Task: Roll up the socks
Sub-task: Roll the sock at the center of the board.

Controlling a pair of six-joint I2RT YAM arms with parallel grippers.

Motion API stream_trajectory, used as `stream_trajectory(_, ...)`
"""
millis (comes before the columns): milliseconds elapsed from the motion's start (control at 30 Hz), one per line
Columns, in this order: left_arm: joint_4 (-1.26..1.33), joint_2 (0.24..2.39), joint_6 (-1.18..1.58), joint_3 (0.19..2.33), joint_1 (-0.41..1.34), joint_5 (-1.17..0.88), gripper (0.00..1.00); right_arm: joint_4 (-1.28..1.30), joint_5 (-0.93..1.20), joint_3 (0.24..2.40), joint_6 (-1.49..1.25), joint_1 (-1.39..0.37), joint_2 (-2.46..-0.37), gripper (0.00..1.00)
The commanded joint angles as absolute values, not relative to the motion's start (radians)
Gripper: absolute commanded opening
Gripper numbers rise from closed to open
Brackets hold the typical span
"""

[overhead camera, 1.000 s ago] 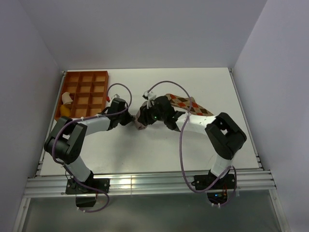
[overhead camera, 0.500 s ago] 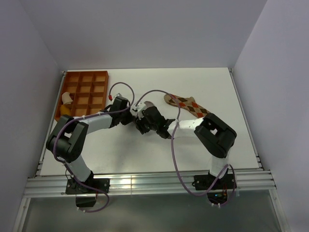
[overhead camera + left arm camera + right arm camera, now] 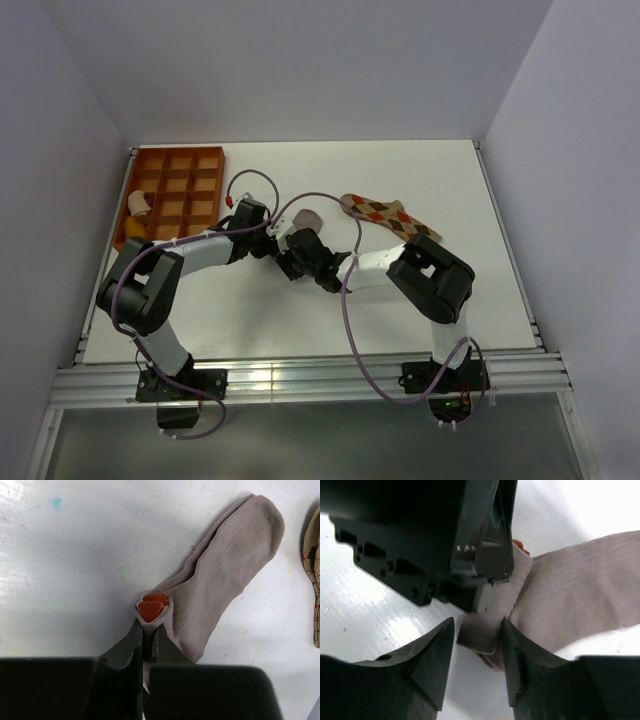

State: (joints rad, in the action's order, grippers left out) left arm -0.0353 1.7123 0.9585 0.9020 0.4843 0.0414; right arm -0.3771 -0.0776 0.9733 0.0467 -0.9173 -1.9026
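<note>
My left gripper (image 3: 148,626) is clamped on the rolled cuff of the grey sock (image 3: 225,575), mid-table. My right gripper (image 3: 478,645) straddles that fold, fingers apart. The fabric looks soft, light and floppy, so I'd grip the roll itself. The argyle sock (image 3: 388,216) lies near.

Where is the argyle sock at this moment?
In the top view, the argyle sock lies on the table right of centre, apart from the grey-brown sock to its left, its near end under the right arm.
</note>
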Motion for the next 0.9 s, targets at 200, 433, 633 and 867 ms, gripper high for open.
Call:
stream_trajectory(200,-0.074,1.710,0.969,0.919,0.494,0.037,0.01,-0.387,-0.132,1.037,0.028,-0.937,-1.922,0.00)
stream_trajectory(433,-0.014,1.625,1.025,0.835,0.474,0.063,0.36,-0.331,0.052,1.023,-0.142,-0.862,-1.917,0.00)
stream_trajectory(633,0.054,1.539,1.069,0.750,0.437,0.075,0.57,-0.389,0.331,0.988,-0.339,-0.738,-1.927,0.00)
stream_trajectory(867,0.159,1.516,1.075,0.683,0.434,0.009,0.58,-0.494,0.613,0.997,-0.609,-0.611,-2.005,0.00)
